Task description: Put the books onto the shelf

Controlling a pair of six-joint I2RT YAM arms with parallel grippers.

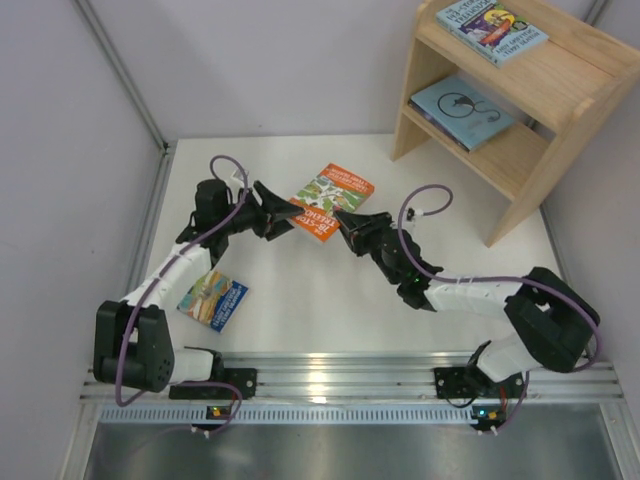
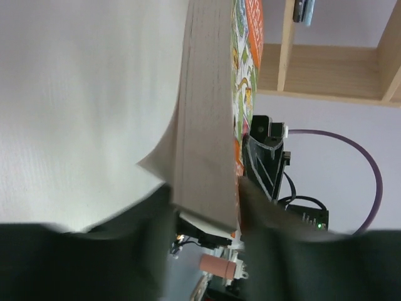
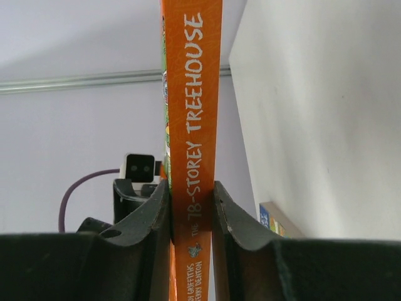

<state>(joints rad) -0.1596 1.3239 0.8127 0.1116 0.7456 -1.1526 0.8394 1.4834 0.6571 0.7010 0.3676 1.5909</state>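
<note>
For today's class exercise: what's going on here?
The right arm holds the orange book: the right gripper clamps its spine, the left gripper is open around its page edge. On the shelf, a colourful book lies on the top tier and a light-blue book on the lower. Another illustrated book lies on the table beside the left arm.

White matte worktop [image 1: 300, 300], boxed in by plain pale grey walls [image 1: 50, 150]: left, back and right. Thin metal strip [image 1: 120, 72] running up the left rear corner. Along the near edge, a brushed aluminium rail [image 1: 340, 372] catching a soft glare, then a narrow slotted strip [image 1: 340, 412], then a dull grey metal sheet [image 1: 350, 450]. Even, diffuse light; only faint shadows.
</note>
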